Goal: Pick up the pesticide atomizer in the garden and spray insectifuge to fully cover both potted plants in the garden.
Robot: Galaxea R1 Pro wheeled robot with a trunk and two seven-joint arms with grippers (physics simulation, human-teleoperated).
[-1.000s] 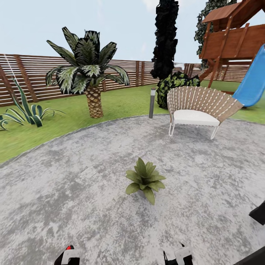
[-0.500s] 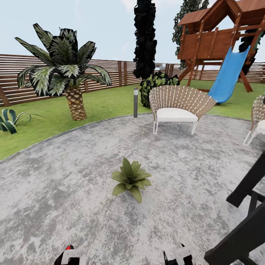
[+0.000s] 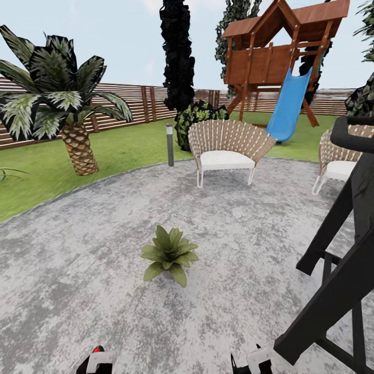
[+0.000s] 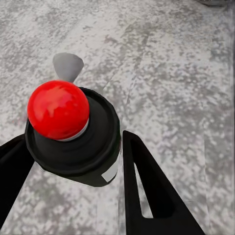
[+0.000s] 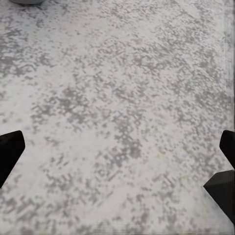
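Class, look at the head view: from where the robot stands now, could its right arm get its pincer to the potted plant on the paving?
Probably not yet. The potted plant sits well ahead on the grey paving, and the right pincer hangs open over bare paving. Nothing stands between them, though, so rolling closer should do it.

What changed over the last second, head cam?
The camera panned right: the potted plant, palm and wicker chair slid left in view, and a second chair and a black frame came in at the right. The things themselves did not move. The left gripper keeps its red-topped dark object.
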